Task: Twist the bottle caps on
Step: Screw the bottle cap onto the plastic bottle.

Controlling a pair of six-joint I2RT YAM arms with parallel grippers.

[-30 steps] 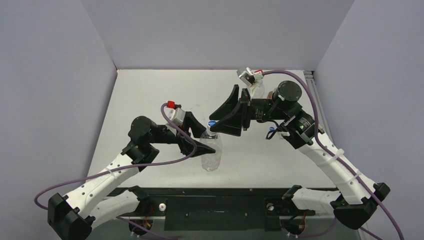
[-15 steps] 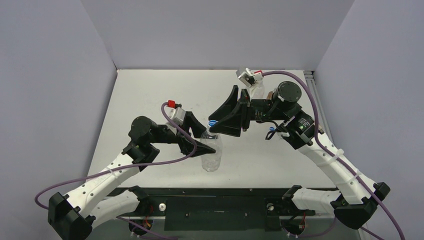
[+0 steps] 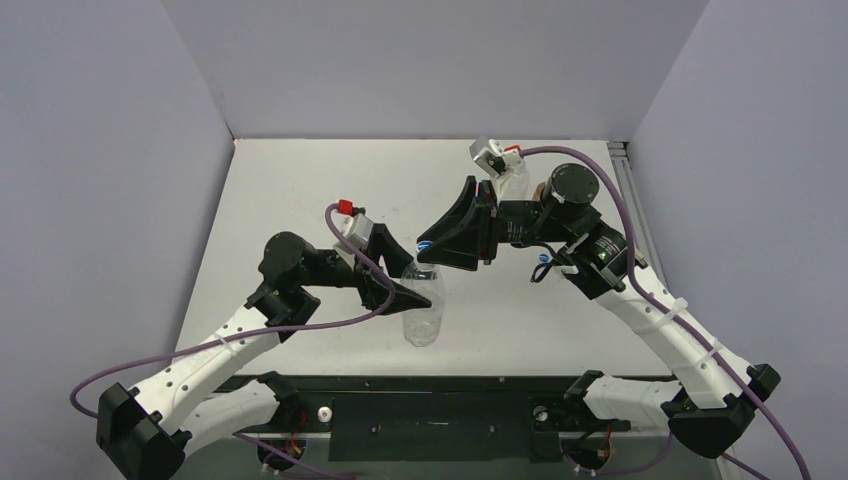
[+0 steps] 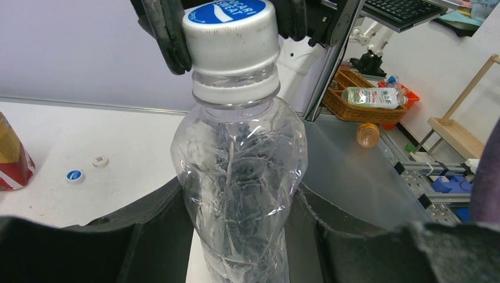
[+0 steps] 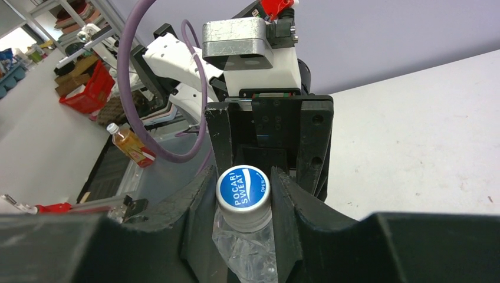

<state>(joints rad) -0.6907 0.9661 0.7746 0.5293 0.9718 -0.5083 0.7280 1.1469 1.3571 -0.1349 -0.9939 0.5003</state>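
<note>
The clear bottle (image 3: 422, 312) is held upright in the air over the table's front middle. My left gripper (image 3: 412, 291) is shut on its body, with the black fingers (image 4: 147, 233) pressed against both sides of the crumpled plastic (image 4: 239, 177). A blue-and-white cap (image 5: 243, 188) sits on the bottle's neck and also shows in the left wrist view (image 4: 230, 29). My right gripper (image 5: 243, 197) is shut on this cap from the side (image 3: 432, 250). The amber bottle with a red band (image 4: 12, 156) stands at the far side. A small blue cap (image 4: 74, 175) and a white cap (image 4: 100, 160) lie loose on the table.
The right arm (image 3: 570, 215) stretches across the table's right half toward the centre. The table's right edge (image 3: 625, 200) is close behind it. Beyond the front edge are a basket (image 4: 359, 97) and a shelf with clutter, off the table.
My right gripper has closed on the cap. The left gripper and the bottle have stayed in place.
</note>
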